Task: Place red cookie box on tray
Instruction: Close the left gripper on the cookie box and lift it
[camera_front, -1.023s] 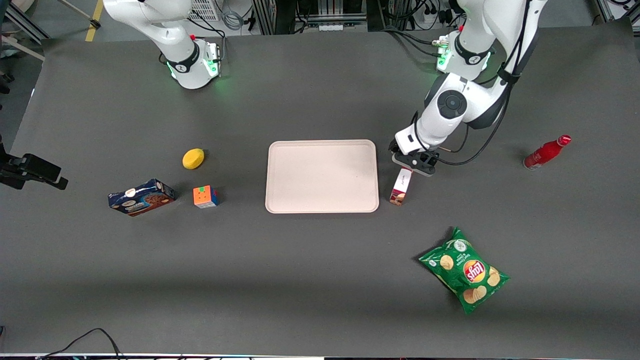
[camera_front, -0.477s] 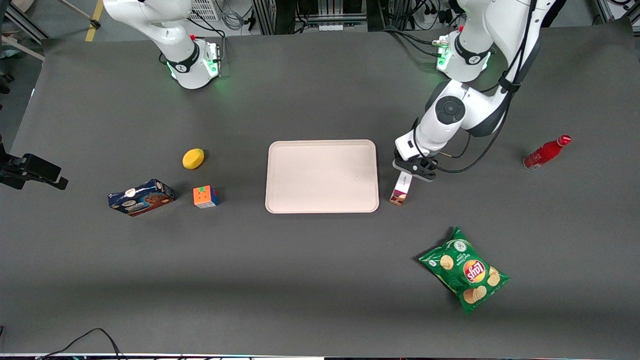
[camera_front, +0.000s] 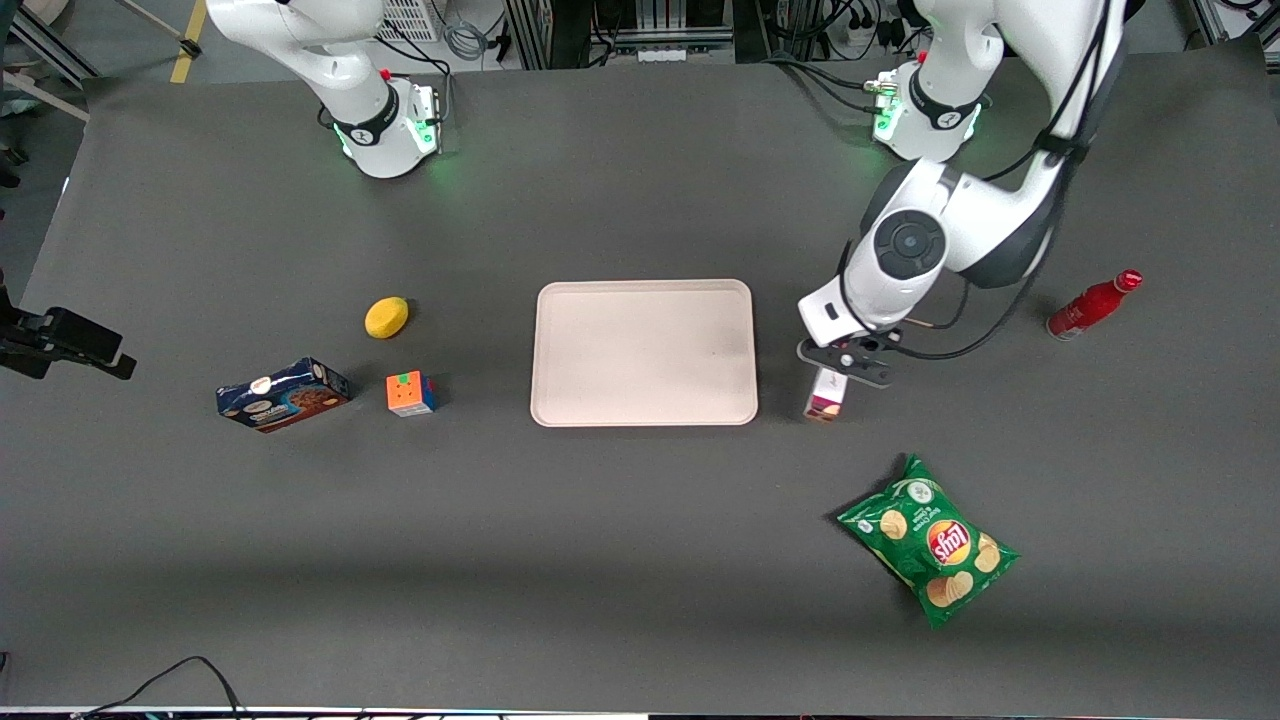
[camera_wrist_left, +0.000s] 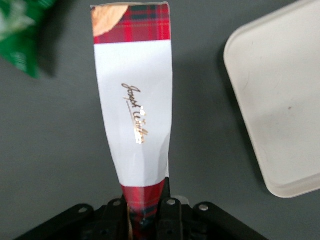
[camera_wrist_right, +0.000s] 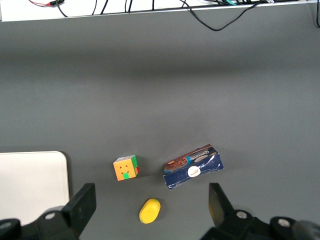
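My left gripper (camera_front: 842, 366) is shut on one end of the red cookie box (camera_front: 827, 397), a thin dark-red plaid carton with a white label band. The box sticks out from the gripper toward the front camera, just beside the tray's short edge on the working arm's side. In the left wrist view the fingers (camera_wrist_left: 171, 216) clamp the plaid end of the red cookie box (camera_wrist_left: 134, 107), and its other end shows a cookie picture. The pale cream-pink tray (camera_front: 642, 352) lies with nothing on it at mid-table; one rounded corner of the tray (camera_wrist_left: 280, 100) shows beside the box.
A green chips bag (camera_front: 928, 540) lies nearer the front camera than the gripper. A small red bottle (camera_front: 1092, 304) lies toward the working arm's end. Toward the parked arm's end sit a colour cube (camera_front: 411, 393), a blue cookie box (camera_front: 283, 394) and a yellow lemon (camera_front: 386, 317).
The gripper and the red cookie box have shifted a little away from the tray and nearer the front camera. The box looks shorter from the front than before.
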